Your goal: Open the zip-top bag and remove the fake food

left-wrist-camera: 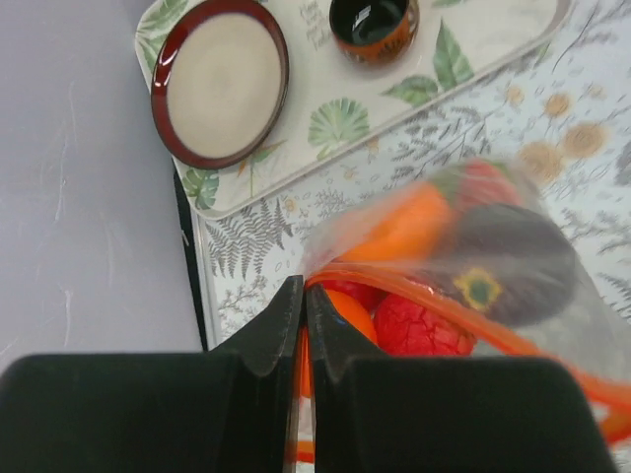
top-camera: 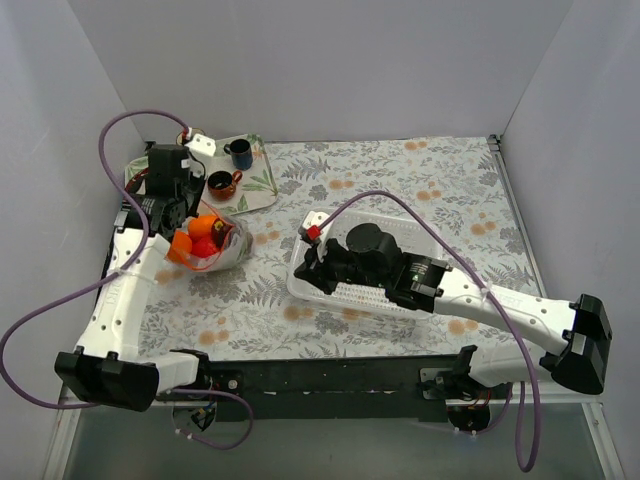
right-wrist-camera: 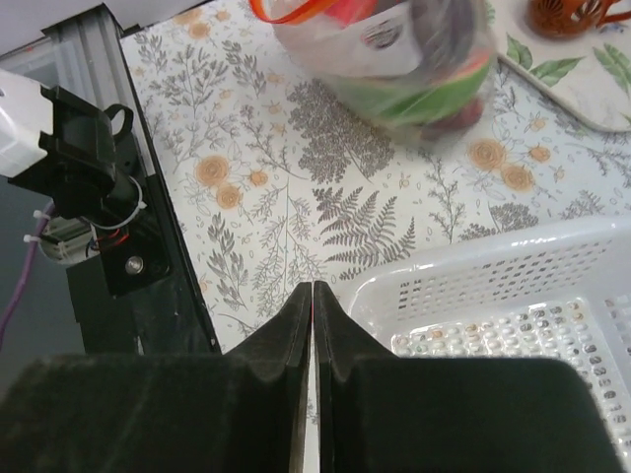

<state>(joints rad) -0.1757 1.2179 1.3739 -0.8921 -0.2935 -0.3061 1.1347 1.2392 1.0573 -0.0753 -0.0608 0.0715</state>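
The left gripper (left-wrist-camera: 304, 301) is pinching the orange-red zipper edge of the clear crinkly zip-top bag (left-wrist-camera: 513, 296), with the glossy plastic fake food (left-wrist-camera: 419, 325) inside. The right gripper (right-wrist-camera: 312, 296), pressed together and empty, is hanging beside the white mesh basket (right-wrist-camera: 493, 261); the bag is hanging from the left gripper.

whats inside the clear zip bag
Clear crinkly zip-top bag holds glossy plastic fake food: orange piece, red piece, dark maroon piece, green piece. Anything beneath is covered.

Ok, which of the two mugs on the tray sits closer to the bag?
The orange-brown mug, at the near edge of the tray, close to the zip-top bag; the dark blue mug stands farther back.
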